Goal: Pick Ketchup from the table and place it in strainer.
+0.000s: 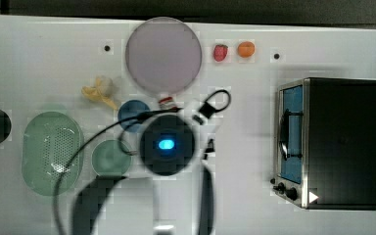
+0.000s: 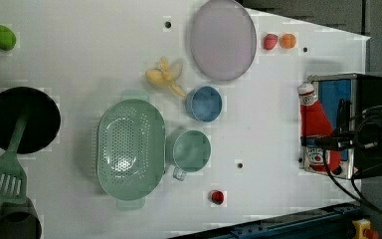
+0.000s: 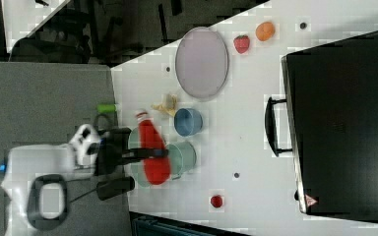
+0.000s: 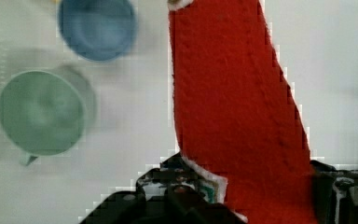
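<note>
The Ketchup [image 2: 314, 124], a red squeeze bottle with a white cap, hangs in the air with my gripper [image 2: 326, 143] shut across its body. In the right view the Ketchup [image 3: 152, 147] lies crosswise in my gripper [image 3: 145, 154], cap pointing at the banana. In the wrist view the Ketchup [image 4: 233, 102] runs out from between the black fingers [image 4: 177, 198], over bare table beside the cups. The strainer [image 2: 104, 149], a pale mint oval basket with holes, sits on the table at the top view's left, the strainer [image 1: 32, 147] apart from my hand. Its white cap [image 1: 167, 102] peeks out from under my wrist.
A green cup [image 2: 191, 151] and a blue bowl [image 2: 204, 103] stand between the strainer and my hand. A lilac plate [image 1: 163, 55], a banana [image 1: 100, 91], a strawberry [image 1: 220, 52] and an orange [image 1: 246, 49] lie at the back. A toaster oven [image 1: 342, 142] stands at the top view's right.
</note>
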Tool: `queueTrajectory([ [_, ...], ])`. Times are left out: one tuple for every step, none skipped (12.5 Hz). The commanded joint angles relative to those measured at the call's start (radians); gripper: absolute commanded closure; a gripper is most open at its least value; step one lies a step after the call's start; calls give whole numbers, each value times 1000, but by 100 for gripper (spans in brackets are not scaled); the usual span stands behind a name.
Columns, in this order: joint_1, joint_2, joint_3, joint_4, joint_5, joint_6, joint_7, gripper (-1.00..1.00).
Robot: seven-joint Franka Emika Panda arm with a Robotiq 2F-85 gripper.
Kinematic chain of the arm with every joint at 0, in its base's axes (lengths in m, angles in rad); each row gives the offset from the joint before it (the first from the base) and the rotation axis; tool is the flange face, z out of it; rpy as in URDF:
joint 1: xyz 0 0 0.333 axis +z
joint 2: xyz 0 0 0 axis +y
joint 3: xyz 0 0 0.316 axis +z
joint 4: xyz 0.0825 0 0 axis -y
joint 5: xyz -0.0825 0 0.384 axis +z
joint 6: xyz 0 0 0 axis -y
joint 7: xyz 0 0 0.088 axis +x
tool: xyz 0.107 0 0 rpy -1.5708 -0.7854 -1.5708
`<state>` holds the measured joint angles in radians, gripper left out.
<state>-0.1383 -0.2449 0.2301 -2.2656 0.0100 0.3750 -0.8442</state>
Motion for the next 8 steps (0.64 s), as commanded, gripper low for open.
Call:
queueTrajectory([
  [39,33,87,64,9,-37,102,-26],
  [41,35,118,75,11,-37,127,-26],
  [42,37,151,80,20,-34,182,-26],
  [44,41,184,83,28,-31,255,-26],
  [48,50,217,84,28,-18,329,-26],
  [52,61,253,84,28,8,385,-26],
  [56,78,293,84,28,47,421,-26],
  [58,101,333,84,28,96,457,-26],
])
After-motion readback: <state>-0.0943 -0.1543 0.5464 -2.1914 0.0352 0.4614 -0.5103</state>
